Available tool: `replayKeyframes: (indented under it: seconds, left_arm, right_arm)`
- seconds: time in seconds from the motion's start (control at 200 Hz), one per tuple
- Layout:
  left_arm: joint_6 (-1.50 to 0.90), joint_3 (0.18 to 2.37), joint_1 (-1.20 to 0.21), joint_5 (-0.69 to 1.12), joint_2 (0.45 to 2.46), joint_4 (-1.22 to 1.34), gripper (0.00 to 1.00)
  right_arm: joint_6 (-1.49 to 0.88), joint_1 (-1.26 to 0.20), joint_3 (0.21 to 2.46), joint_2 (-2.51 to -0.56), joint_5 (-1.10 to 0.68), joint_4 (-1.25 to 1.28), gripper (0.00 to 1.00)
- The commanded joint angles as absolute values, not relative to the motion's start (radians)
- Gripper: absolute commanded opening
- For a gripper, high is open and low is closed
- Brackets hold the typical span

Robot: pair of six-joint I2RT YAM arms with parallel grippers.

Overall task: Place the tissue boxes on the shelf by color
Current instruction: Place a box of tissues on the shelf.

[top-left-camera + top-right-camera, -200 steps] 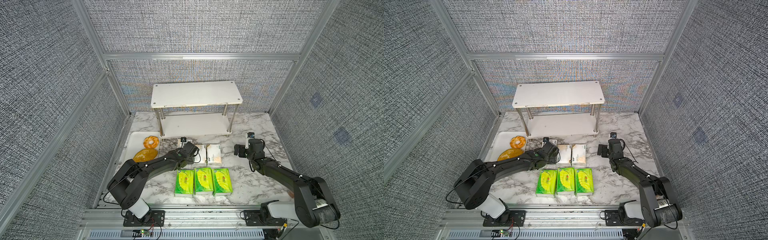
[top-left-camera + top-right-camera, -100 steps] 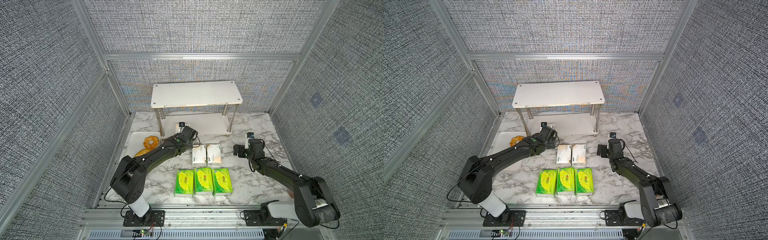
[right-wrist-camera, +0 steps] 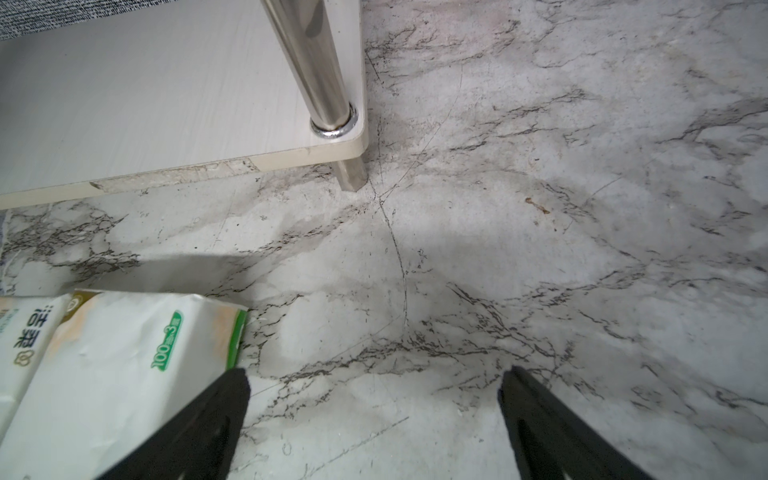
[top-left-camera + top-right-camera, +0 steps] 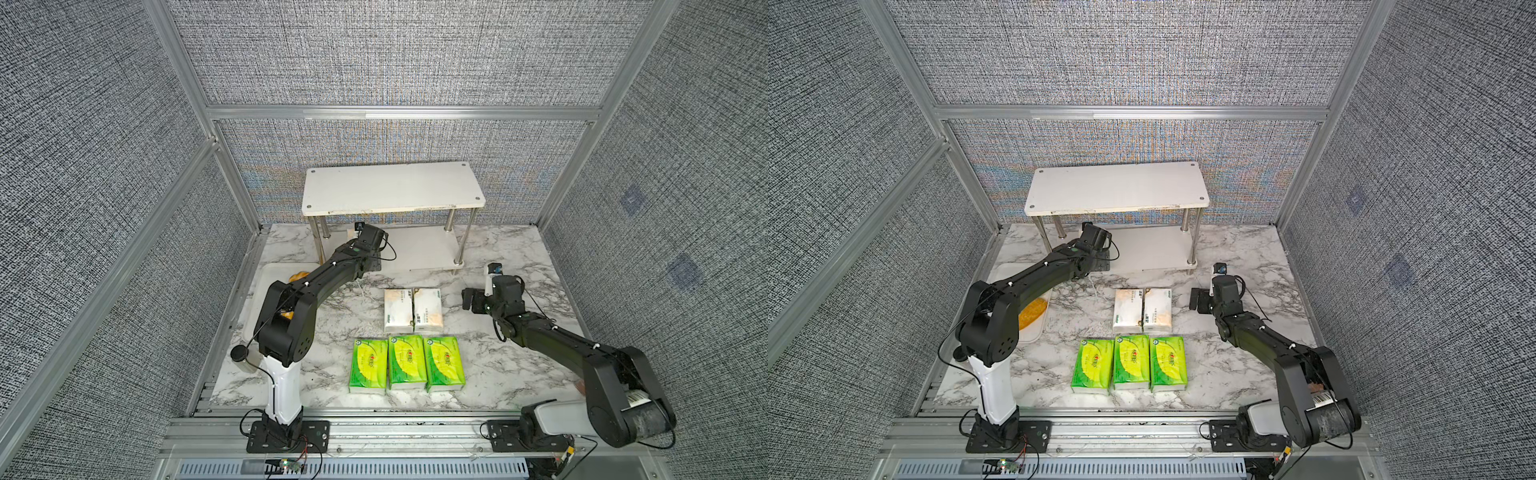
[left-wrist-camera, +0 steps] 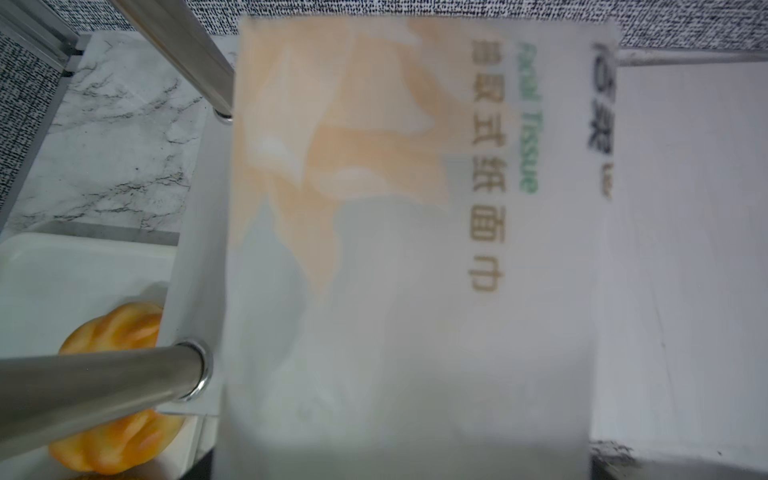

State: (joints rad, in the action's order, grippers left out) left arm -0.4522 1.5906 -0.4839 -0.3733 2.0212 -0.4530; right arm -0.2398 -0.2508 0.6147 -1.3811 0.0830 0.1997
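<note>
Tissue box [image 5: 395, 249], white-cream, is clamped in the left tool [image 4: 371, 239] over the lower board at the 9 o'clock end of the shelf [image 4: 392, 187], long axis pointing about 1 o'clock. Two white-cream boxes [image 4: 399, 309] and three green boxes [image 4: 406, 363] lie on the worktop [image 4: 498, 365], long axes running 12 to 6. Right tool [image 3: 374, 399] hovers spread wide and empty at 3 o'clock of the white pair.

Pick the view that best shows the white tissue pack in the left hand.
Left wrist view: the white tissue pack fills the frame, print readable. In both top views the left arm and shelf mostly hide it; the right wrist view misses it.
</note>
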Motion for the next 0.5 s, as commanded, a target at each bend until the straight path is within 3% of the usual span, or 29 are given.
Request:
replayKeyframes:
  seconds: [0.0,0.49]
  left_arm:
    - [-0.427,1.618,-0.463,-0.359,2.056,-0.472,0.81]
    - [-0.378,1.678,-0.404,-0.379,2.130,-0.515,0.82]
  right_arm:
    - [-0.241,-0.258,0.622,-1.388,0.083,0.220,0.99]
    - [-0.249,-0.287,0.631,-1.426,0.075,0.239,0.99]
